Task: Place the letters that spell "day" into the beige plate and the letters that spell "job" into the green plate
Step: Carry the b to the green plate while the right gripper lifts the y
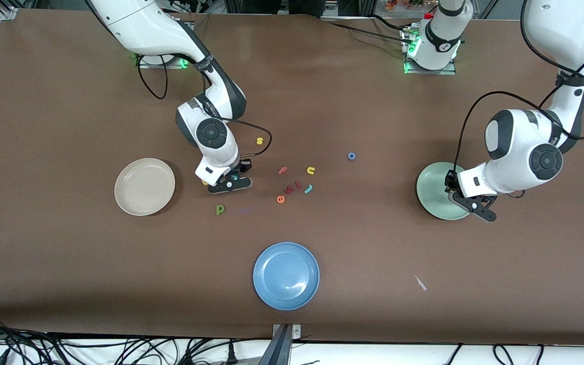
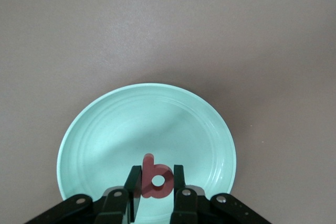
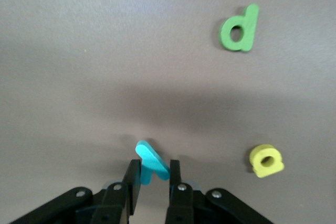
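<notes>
so the left gripper point(image 2: 157, 192) hangs right over the pale mint-green plate point(image 2: 105, 129) pinching the salmon-red foam "b" point(image 2: 155, 179), while the right gripper point(image 3: 155, 182) is clamped on the teal foam "y" point(image 3: 151, 162).

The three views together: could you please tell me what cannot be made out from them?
- Yellow "a": in the front view the right arm's wrist covers all but a sliver.
- Teal "y": its lower part is hidden between the right gripper's fingers.
- Green plate: the left arm covers part of its rim in the front view.
</notes>
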Controlling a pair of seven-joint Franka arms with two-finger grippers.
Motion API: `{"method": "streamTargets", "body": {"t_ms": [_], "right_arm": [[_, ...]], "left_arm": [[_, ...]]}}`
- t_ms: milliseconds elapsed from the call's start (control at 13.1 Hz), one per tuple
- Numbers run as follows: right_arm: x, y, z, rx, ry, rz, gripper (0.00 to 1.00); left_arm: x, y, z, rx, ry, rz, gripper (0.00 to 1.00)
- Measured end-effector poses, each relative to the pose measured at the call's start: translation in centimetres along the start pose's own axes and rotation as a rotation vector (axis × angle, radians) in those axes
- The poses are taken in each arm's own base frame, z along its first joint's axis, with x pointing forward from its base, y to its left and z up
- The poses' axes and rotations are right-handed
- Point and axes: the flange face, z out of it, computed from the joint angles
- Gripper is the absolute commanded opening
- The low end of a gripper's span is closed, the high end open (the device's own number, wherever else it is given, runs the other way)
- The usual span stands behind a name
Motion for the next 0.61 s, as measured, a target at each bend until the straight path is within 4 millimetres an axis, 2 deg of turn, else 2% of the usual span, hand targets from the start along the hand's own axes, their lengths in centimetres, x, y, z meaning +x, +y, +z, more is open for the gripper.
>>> {"method": "streamTargets", "body": {"t_ms": [229,610], "right_arm": [[1.4,0.7,-2.4,-0.017,-0.011,0.006,0.21],[3.5,6.6,-5.0,-0.053,0.022,-0.012,0.17]], "left_arm": [[-0.3,0.0,1.5,0.008,0.011,-0.002,0.03],[-1.4,-0.5,5.8,0.024,0.031,-0.018,0.03]]}}
